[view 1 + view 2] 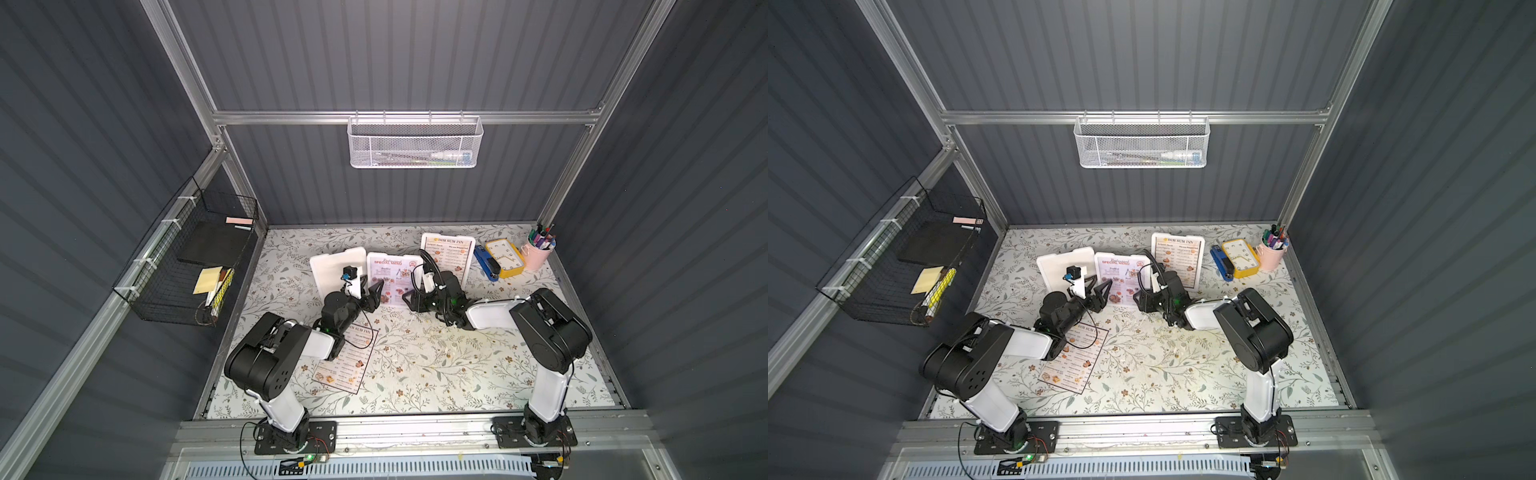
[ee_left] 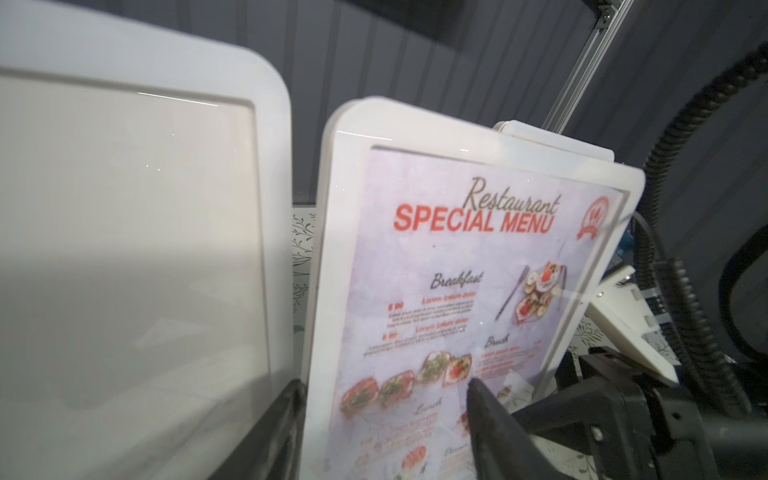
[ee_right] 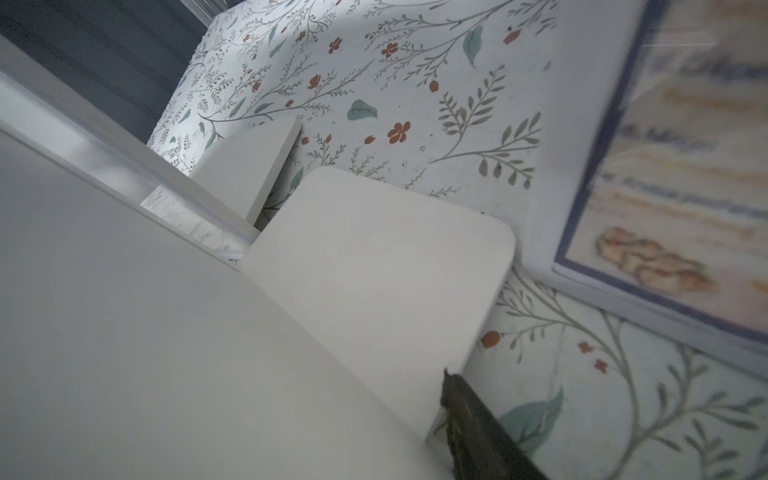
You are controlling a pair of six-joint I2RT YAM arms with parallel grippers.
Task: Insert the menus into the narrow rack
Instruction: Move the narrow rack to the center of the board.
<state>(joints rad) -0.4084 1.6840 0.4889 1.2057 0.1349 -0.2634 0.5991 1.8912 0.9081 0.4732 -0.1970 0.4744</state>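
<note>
The bench [image 1: 436, 374] is crowded beyond both sets of fingers, so the largest risk is judged to be a toppled stand. The upright middle holder [image 2: 332, 174], carrying the lavender menu [image 2: 457, 299], stands between the two arms. The blank holder [image 2: 124, 208] stands just beside it, outboard of the left fingers [image 2: 486, 415]. A sideways shove on one could knock it into the other.

The left fingers are seen parted, one tip in front of the lavender menu's lower part and the other by the holder's edge. Nothing is seen clamped. If they closed here, the sheet could be creased or dragged askew.

The right fingers [image 3: 465, 419] are placed astride the same holder's right edge. Only one is seen, beside a white back support [image 3: 374, 270], and though they are part open, any hold cannot be told. Opposed pushes from both sides could twist or tip the holder.

The flat DIM SUM INN menu [image 1: 345, 365] lies on the bench under the left forearm, behind those fingers, where it could be swept or snagged. The framed DIM SUM INN menu [image 1: 449, 257] stands just beyond the right fingers. The narrow rack itself cannot be identified with certainty.
</note>
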